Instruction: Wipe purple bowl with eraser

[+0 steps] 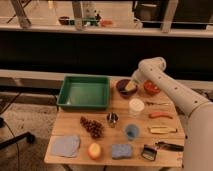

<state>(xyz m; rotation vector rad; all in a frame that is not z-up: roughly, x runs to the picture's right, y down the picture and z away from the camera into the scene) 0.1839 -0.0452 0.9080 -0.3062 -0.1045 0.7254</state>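
The purple bowl (123, 88) sits at the back of the wooden table, right of the green tray. The pale yellow eraser (130, 87) rests inside the bowl under my gripper (132, 83), which reaches over the bowl from the right at the end of my white arm (170, 90). The gripper is open above the eraser. The bowl's right side is partly hidden by the gripper.
A red-orange bowl (151, 88) stands right of the purple bowl. A green tray (85, 92) lies at the back left. A white lidded cup (136, 107), metal cup (113, 119), blue cup (132, 131), grapes (92, 127), blue sponge (121, 150), orange fruit (94, 150), blue cloth (65, 145), carrot (160, 115) and yellowish bar (162, 130) lie about the table.
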